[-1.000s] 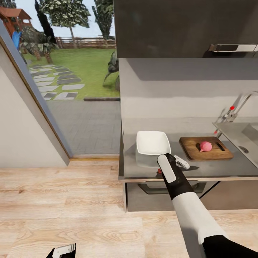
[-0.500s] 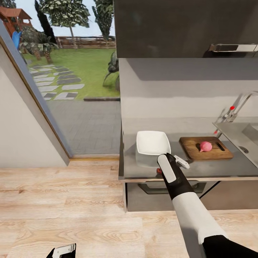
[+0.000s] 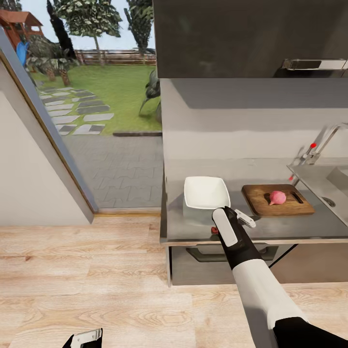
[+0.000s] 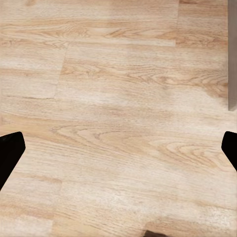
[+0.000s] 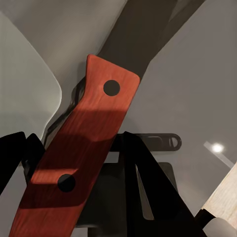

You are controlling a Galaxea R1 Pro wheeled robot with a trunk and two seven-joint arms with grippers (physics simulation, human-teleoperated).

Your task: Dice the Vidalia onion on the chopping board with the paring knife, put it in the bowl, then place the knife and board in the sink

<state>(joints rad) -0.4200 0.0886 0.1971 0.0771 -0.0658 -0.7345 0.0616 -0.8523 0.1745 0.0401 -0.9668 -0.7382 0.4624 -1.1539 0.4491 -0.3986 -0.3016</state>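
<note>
Knife: lies flat on the worktop just beside the bowl, near the front edge; red-orange handle with two dark rivets, dark narrow blade running away from it.
Right tool: down at the knife, its dark fingers on either side of the handle; whether they already pinch it I cannot tell.
Left tool: hangs spread and empty over the wooden floor, well apart from the worktop.
Handling of knife: judged light, stiff and thin; lying so low, it may skid on the glossy steel or pivot if pinched off-centre.
Where to hold: across the flat sides of the handle, between the two rivets, never on the blade.
Onion: whole, resting on the board, to the right of the knife, away from the bowl; round, so likely to roll under the cut.
Bowl: white, empty, between knife and wall.
Sink: past the board, tap above it.
</note>
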